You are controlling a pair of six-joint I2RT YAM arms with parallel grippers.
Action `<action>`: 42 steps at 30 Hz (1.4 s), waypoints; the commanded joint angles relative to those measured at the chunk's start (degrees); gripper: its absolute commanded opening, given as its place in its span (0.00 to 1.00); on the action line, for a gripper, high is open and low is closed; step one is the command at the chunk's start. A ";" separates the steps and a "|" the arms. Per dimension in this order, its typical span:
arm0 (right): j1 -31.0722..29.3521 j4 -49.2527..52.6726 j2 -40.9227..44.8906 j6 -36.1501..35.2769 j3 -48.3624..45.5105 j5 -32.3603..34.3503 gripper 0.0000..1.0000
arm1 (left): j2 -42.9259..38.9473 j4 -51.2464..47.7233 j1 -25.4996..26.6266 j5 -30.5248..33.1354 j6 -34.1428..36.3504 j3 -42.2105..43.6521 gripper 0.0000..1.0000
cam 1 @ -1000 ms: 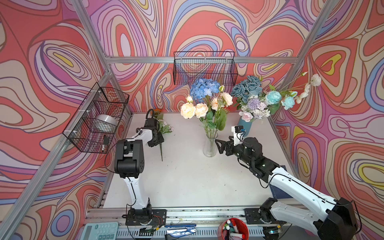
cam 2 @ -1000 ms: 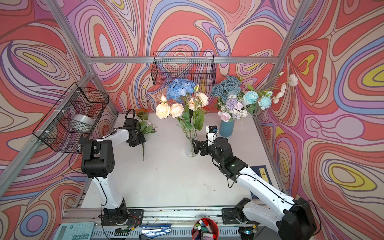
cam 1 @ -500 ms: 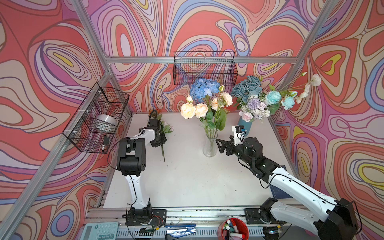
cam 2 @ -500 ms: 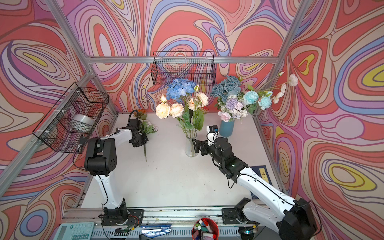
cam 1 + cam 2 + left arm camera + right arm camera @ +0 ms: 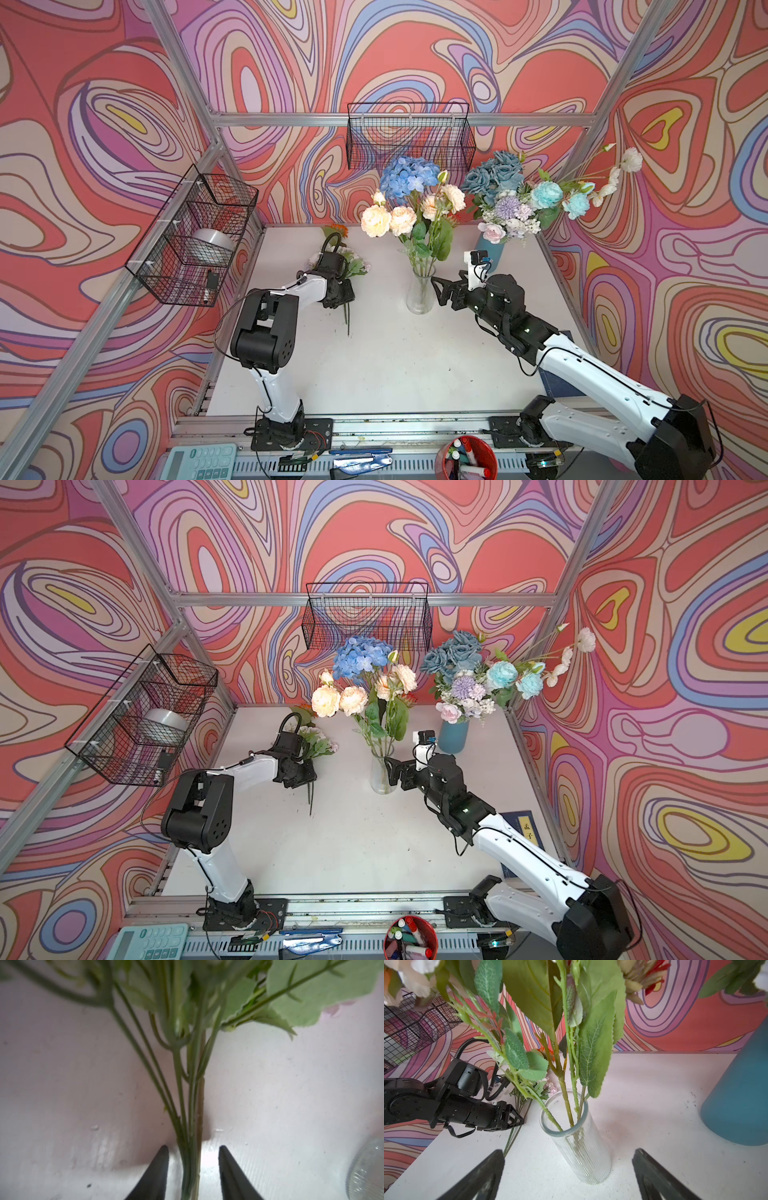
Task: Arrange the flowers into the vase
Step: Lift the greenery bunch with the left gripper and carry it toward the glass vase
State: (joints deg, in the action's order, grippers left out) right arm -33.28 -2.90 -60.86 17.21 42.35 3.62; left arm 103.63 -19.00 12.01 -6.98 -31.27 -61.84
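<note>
A clear ribbed glass vase (image 5: 420,291) (image 5: 382,776) (image 5: 577,1136) stands mid-table and holds flowers: a blue hydrangea (image 5: 409,176) and peach roses (image 5: 388,220). My right gripper (image 5: 440,291) (image 5: 392,771) (image 5: 569,1152) is open wide, its jaws just right of the vase mouth without touching it. A bunch of small pale flowers (image 5: 353,266) (image 5: 320,742) lies on the table at the left, stems (image 5: 191,1126) pointing to the front. My left gripper (image 5: 340,295) (image 5: 299,777) (image 5: 192,1147) is open around those stems, a gap on each side. An orange sunflower (image 5: 338,230) lies behind the bunch.
A blue vase (image 5: 490,249) (image 5: 741,1095) full of teal, lilac and white blooms stands at the back right. Wire baskets (image 5: 191,237) (image 5: 409,137) hang on the left and back walls. A book (image 5: 523,829) lies at the right edge; a red pen cup (image 5: 467,459) and a calculator (image 5: 199,461) sit in front.
My left gripper and the bunch have shifted toward the front and right. Its jaws now stand apart around the stems. The right arm has not moved.
</note>
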 commanded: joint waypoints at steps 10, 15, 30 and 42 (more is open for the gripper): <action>0.32 0.41 1.69 -0.16 0.38 0.25 0.98 | -7.35 -3.72 -0.66 6.39 1.17 -0.42 0.36; 0.32 0.76 3.01 -0.35 0.58 0.34 0.98 | -2.63 -3.05 -0.83 5.04 0.77 -2.07 0.37; 0.32 2.30 4.30 -0.08 0.99 0.25 0.99 | 2.78 0.02 -0.85 2.27 -0.24 -2.50 0.22; 0.32 2.18 4.26 0.28 1.29 -0.45 0.98 | -3.98 3.10 -0.85 5.39 1.20 2.37 0.00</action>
State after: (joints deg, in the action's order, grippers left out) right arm -33.28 -1.63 -57.32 17.28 42.37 3.57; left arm 103.28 -17.34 11.35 -3.81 -30.44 -61.25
